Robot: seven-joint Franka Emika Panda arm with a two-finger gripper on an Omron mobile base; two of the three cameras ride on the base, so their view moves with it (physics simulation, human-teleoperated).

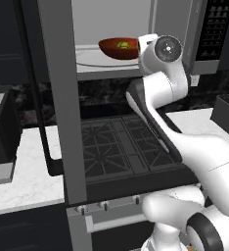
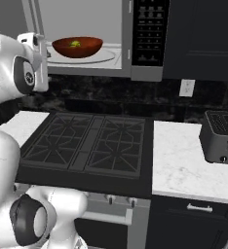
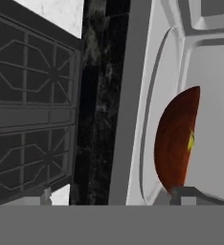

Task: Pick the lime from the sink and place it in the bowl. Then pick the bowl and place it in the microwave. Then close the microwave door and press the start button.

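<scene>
The bowl [image 2: 77,47] sits on the turntable [image 2: 106,56] inside the microwave [image 2: 126,36], with the lime [image 2: 75,44] lying in it, so the first two steps look done and the step in hand is letting go and backing out. The gripper [image 3: 115,198] is at the microwave's mouth, just beside the bowl's rim; one tip shows near the rim and another well apart from it, so the jaws stand wide and grip nothing. The door [image 1: 62,103] hangs open, to the left of the microwave, its frame edge-on toward the base. Next, I judge, the hand must clear the opening, get round to the door's outer face and push it shut, then reach the button panel [image 2: 149,34] on the microwave's right side.
</scene>
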